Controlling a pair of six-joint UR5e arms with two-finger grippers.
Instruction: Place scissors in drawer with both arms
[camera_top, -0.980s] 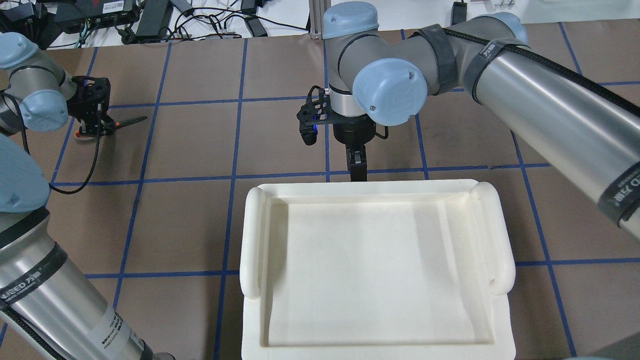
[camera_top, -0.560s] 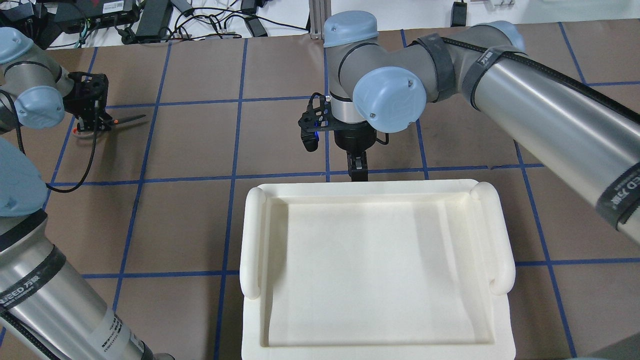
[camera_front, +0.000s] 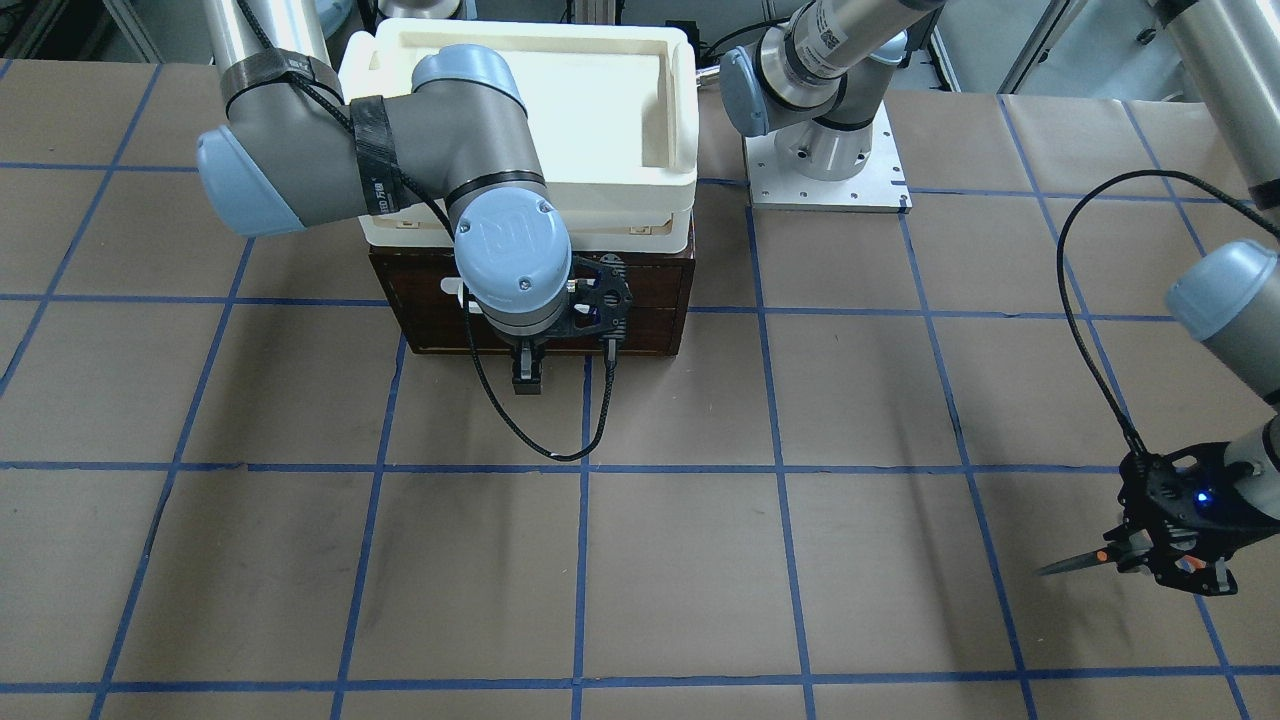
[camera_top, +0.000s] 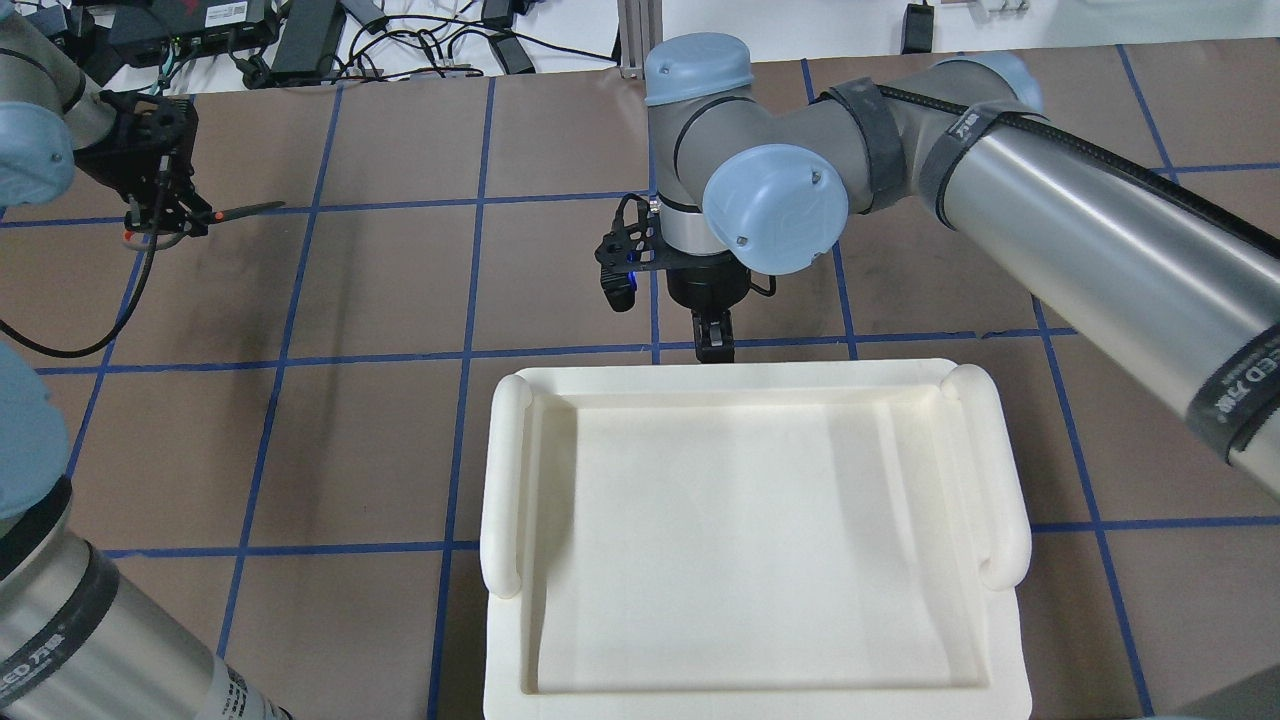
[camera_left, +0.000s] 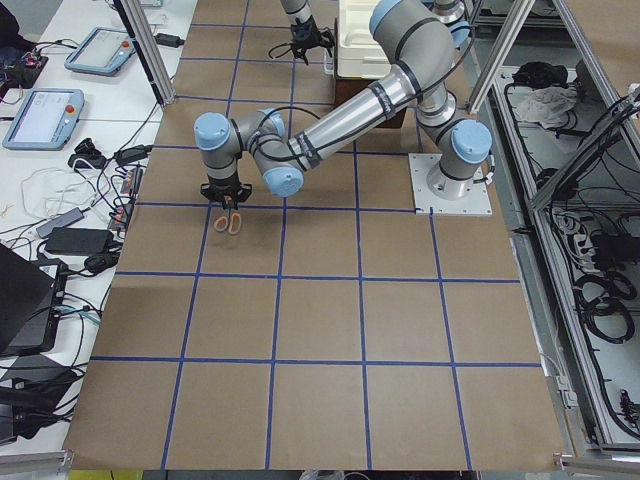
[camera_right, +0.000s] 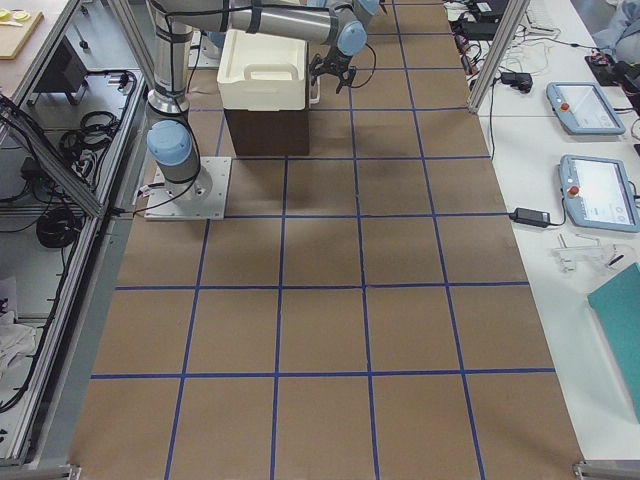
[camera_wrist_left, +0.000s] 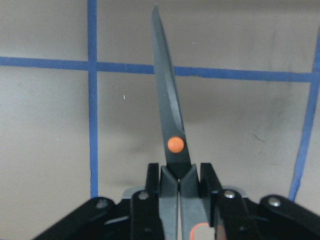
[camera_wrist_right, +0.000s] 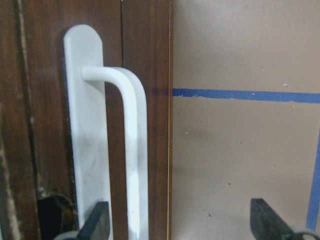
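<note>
**Progress.** The scissors (camera_wrist_left: 170, 115) are picked up. The left gripper (camera_wrist_left: 178, 176) is clenched on them just behind the orange pivot, blades together and lying level. They appear to hang clear of the bench (camera_front: 300, 560), over its left half and nearer the operators' edge than the robot's edge.

The drawer (camera_front: 645, 300) is shut, at the middle of the robot's edge. The right gripper (camera_wrist_right: 181, 217) hangs close in front of the drawer, pointing down, its jaws spread wide and grasping nothing. The white handle (camera_wrist_right: 134, 150) shows close to one finger in the wrist view. I cannot tell whether the bar lies between the jaws.

**Outstanding, by my reading.** Grip the handle, pull the drawer out, carry the scissors across to it, and let them go inside.

**Surroundings and obstructions.**
- A cream tray (camera_top: 505, 480) sits on top of the drawer unit and overhangs its front, which may crowd a drop from above.
- The right arm's cable (camera_front: 560, 440) loops down in front of the drawer, in the line of its travel.
- The right arm itself stands at the drawer front, so the left arm would have to come in beside it.
</note>
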